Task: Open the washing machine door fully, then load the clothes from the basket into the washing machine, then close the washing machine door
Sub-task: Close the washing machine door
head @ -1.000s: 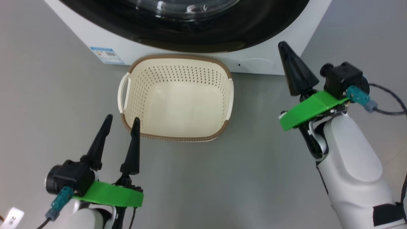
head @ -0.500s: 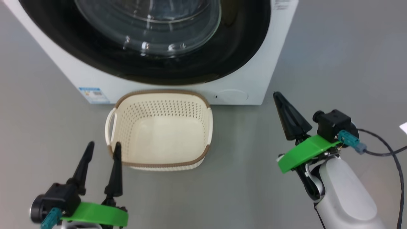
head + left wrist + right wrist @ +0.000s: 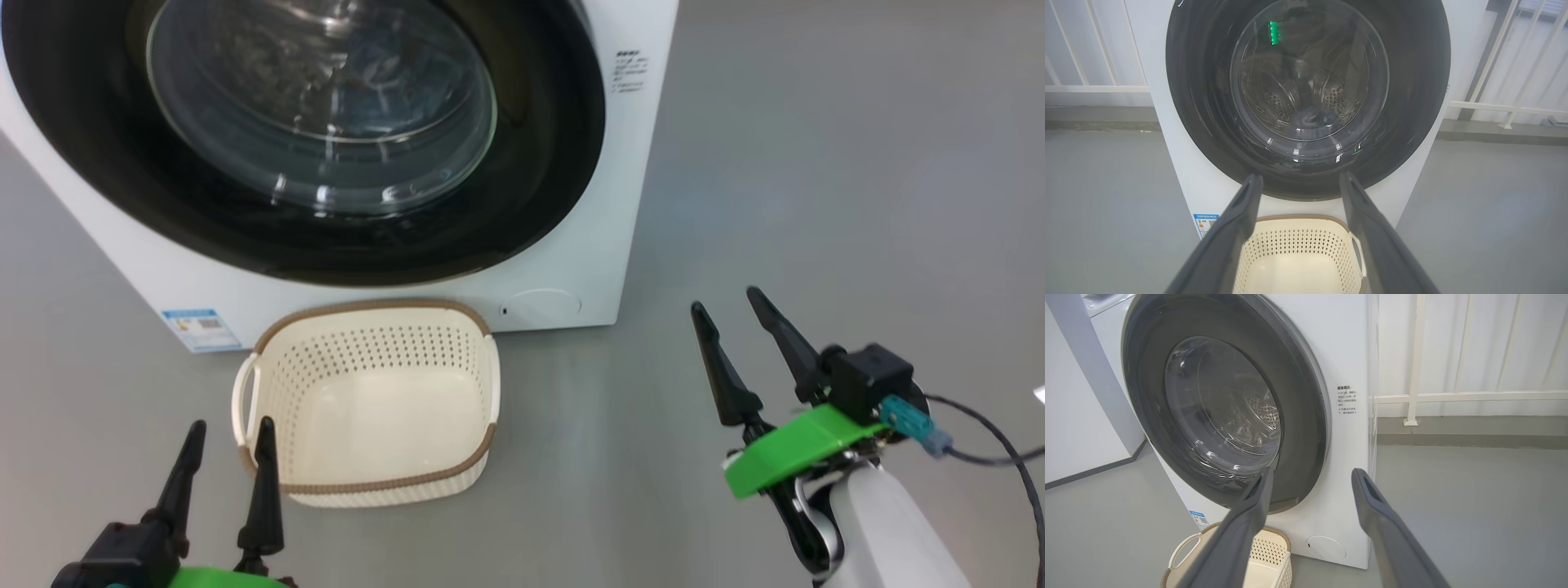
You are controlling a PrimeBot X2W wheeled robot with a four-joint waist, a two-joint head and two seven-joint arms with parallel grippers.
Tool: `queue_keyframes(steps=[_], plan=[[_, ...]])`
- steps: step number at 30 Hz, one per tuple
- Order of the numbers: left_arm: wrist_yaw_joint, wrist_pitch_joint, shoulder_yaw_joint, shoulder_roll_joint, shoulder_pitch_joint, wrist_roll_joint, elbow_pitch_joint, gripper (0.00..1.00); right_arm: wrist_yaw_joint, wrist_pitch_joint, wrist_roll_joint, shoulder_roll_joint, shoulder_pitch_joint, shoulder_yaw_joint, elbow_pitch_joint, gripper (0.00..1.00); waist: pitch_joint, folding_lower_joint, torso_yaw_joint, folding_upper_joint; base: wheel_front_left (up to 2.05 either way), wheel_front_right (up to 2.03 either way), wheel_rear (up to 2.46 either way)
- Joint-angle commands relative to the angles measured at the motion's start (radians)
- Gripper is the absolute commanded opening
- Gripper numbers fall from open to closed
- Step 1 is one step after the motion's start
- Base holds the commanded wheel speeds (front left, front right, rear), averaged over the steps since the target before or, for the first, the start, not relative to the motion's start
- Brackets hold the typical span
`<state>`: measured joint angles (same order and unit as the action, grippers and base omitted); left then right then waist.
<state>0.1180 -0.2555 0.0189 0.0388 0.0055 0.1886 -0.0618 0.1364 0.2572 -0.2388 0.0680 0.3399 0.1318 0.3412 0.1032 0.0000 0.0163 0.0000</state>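
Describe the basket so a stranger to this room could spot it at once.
Find the big white washing machine on the grey floor. Right before its base, below the round black door, sits the basket. It is the small cream tub with perforated walls, brown rim and side handles.

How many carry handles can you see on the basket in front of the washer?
2. The left handle is a white loop on the left end of the basket. The right handle sits on the opposite end, seen edge-on. None seems hidden.
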Motion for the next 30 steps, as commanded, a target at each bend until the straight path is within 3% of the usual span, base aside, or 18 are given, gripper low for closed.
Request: queue_keyframes(steps=[1, 14, 30], plan=[[-0.010, -0.006, 0.041, 0.011, -0.002, -0.003, 0.027, 1.00, -0.006, 0.001, 0.015, -0.009, -0.021, 0.013, -0.032, 1.00, -0.030, 0.0000, -0.027, 0.0000, 0.00, 0.00, 0.00], [-0.049, -0.006, 0.063, 0.011, 0.036, -0.027, 0.035, 1.00, -0.006, -0.008, 0.028, -0.015, -0.135, -0.033, -0.087, 1.00, -0.065, 0.0000, -0.050, 0.0000, 0.00, 0.00, 0.00], [-0.085, -0.006, 0.061, 0.011, 0.059, -0.032, 0.036, 1.00, -0.006, -0.016, 0.039, -0.018, -0.169, -0.047, -0.116, 1.00, -0.074, 0.0000, -0.050, 0.0000, 0.00, 0.00, 0.00]])
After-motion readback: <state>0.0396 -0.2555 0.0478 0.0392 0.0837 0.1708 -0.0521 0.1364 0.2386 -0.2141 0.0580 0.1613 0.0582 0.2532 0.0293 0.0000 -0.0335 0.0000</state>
